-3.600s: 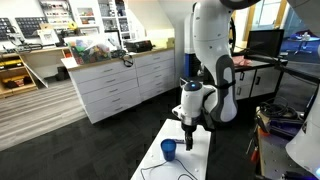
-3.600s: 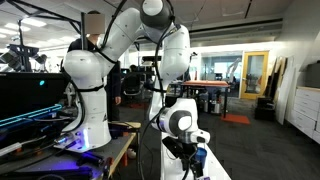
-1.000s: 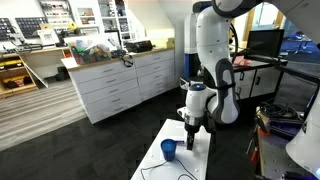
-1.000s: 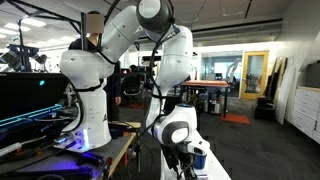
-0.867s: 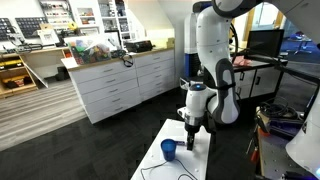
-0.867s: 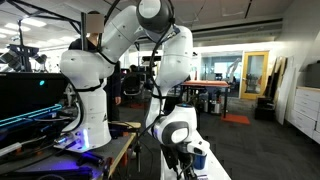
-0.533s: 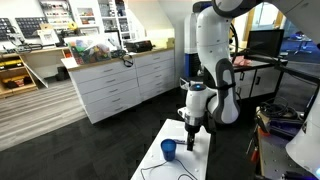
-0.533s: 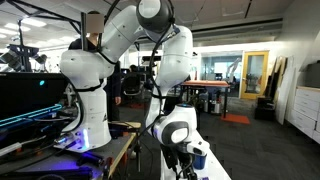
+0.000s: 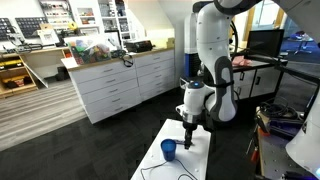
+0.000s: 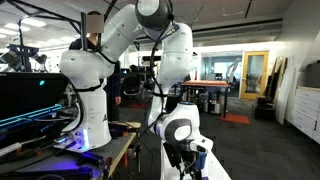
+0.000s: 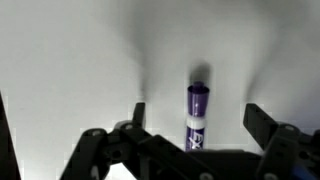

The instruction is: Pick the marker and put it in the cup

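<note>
Hanging low over the white tabletop (image 9: 198,160), the black two-fingered gripper (image 11: 196,126) holds its jaws spread wide, gripping nothing; the short dark-purple marker with a white label (image 11: 197,104) lies between them, untouched. In an exterior view the small dark-blue round cup (image 9: 169,150) stands just beside the gripper

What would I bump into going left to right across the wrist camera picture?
One gripper finger → the marker → the other gripper finger.
</note>
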Robot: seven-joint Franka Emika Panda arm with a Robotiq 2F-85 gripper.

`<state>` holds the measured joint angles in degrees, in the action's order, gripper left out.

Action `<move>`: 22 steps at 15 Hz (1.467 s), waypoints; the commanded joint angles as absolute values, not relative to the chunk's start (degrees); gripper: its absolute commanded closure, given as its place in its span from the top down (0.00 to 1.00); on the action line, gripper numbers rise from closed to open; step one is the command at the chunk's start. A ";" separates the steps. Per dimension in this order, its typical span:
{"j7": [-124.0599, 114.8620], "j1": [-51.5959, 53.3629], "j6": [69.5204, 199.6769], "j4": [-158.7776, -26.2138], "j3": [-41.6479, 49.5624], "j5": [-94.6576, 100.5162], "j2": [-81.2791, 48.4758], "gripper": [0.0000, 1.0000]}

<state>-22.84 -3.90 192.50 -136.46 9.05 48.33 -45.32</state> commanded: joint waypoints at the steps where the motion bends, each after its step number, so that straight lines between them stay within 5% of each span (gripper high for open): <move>1: -22.97 -5.33 189.23 -136.29 7.77 48.66 -43.54 1.00; 9: -23.16 -9.38 187.12 -136.02 2.96 48.18 -44.67 1.00; 10: -23.27 -9.57 186.73 -136.11 2.84 47.99 -44.37 0.75; 18: -23.27 -12.12 186.06 -136.42 1.66 47.91 -43.45 0.27; 22: -7.94 -12.46 185.97 -138.29 -1.33 28.52 -42.67 0.03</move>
